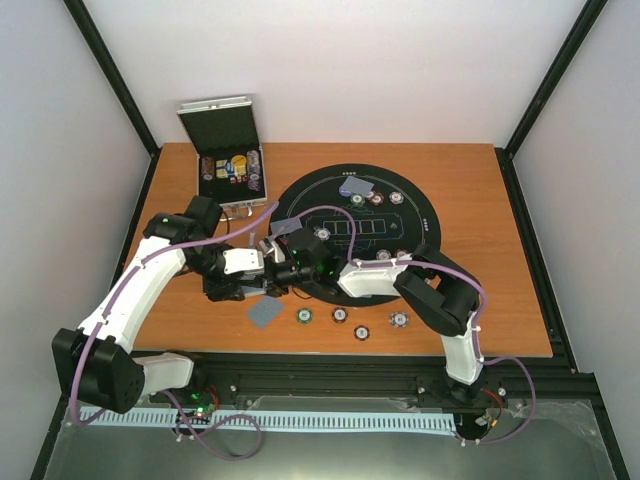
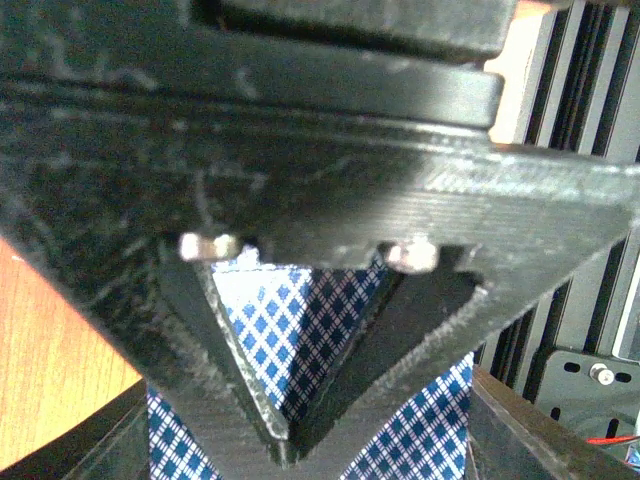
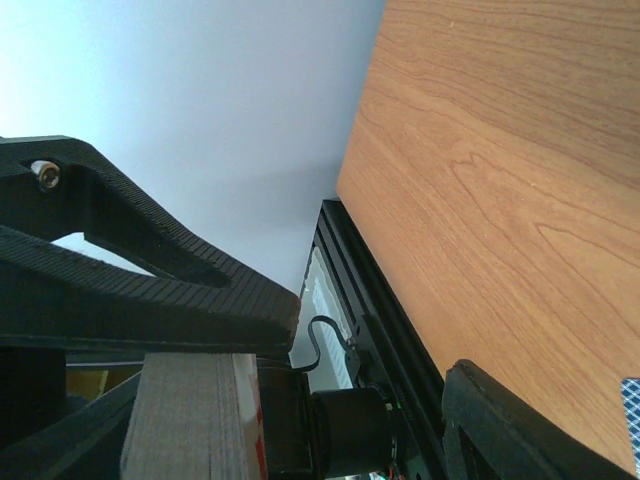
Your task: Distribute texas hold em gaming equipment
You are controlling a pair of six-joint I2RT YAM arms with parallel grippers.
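My left gripper (image 1: 258,268) (image 2: 285,440) is shut on a stack of blue-chequered playing cards (image 2: 270,330), just left of the round black mat (image 1: 420,215). My right gripper (image 1: 284,266) (image 3: 375,350) reaches in from the right and stands open. Its upper finger (image 3: 170,300) lies by the stack's grey edge (image 3: 190,420). A loose card (image 1: 267,312) lies on the wood below the grippers, another card (image 1: 284,228) sits above them, and a third card (image 1: 356,187) is on the mat. Striped chips (image 1: 304,316) (image 1: 361,331) lie in a row near the front; more chips (image 1: 376,197) sit on the mat.
The silver hinged case (image 1: 232,172) stands open at the back left with chips inside. Black frame rails (image 1: 400,365) run along the table's front edge. The corner of a card (image 3: 630,395) shows on the wood in the right wrist view.
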